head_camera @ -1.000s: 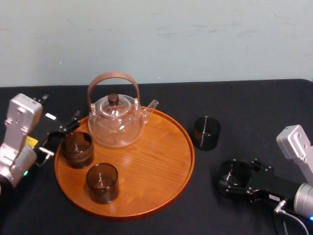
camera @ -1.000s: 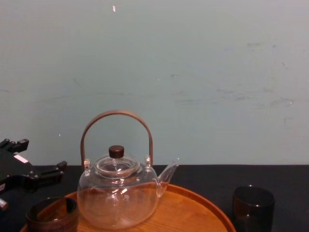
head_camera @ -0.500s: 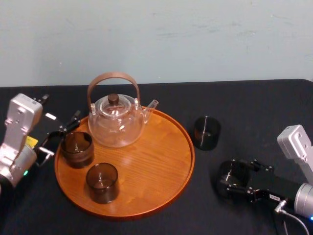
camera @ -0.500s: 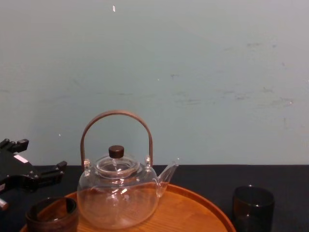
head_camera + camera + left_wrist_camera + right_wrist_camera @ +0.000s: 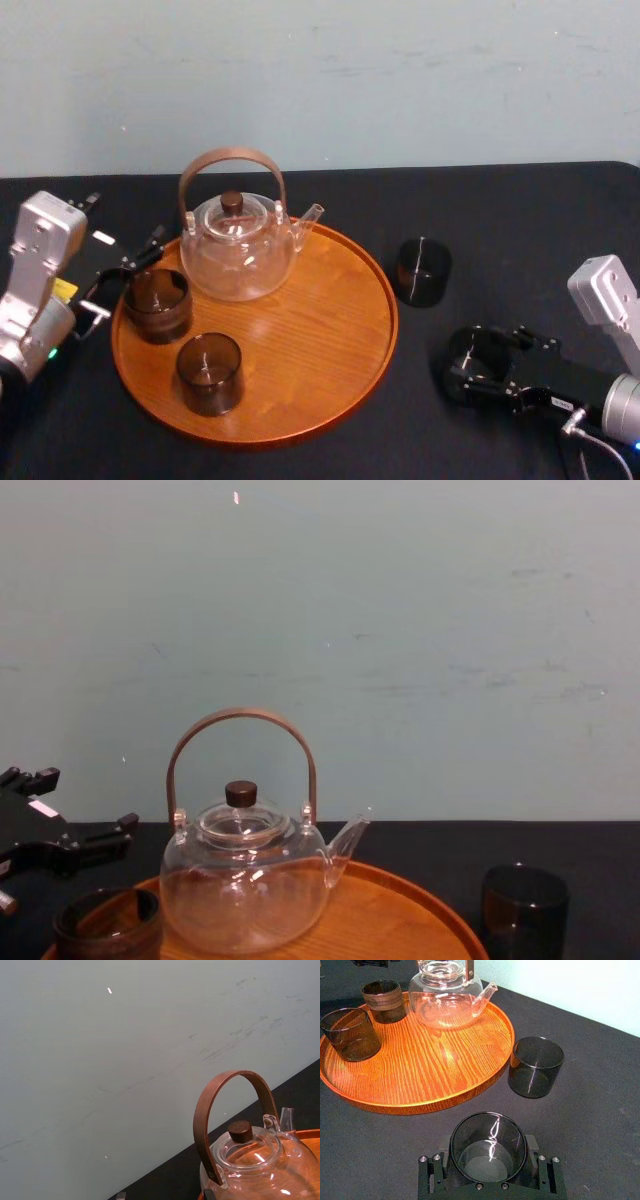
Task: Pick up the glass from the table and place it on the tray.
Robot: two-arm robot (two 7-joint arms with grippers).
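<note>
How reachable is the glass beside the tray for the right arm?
Probably not yet: the right end effector is closed on a second glass; otherwise only bare table separates it from the free glass.

- We see the counter draped in matt black cloth.
- The tray shows us glossy, grained wood.
- The glass looks smoky, smooth and shiny.

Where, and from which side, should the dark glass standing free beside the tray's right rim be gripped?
Grip the glass across its straight side wall, mid-height, probably from the robot's near right: it stands upright, handleless, with the tray rim close on its left. The right gripper, around another glass, sits there; the left gripper is beside the tray's left edge.
</note>
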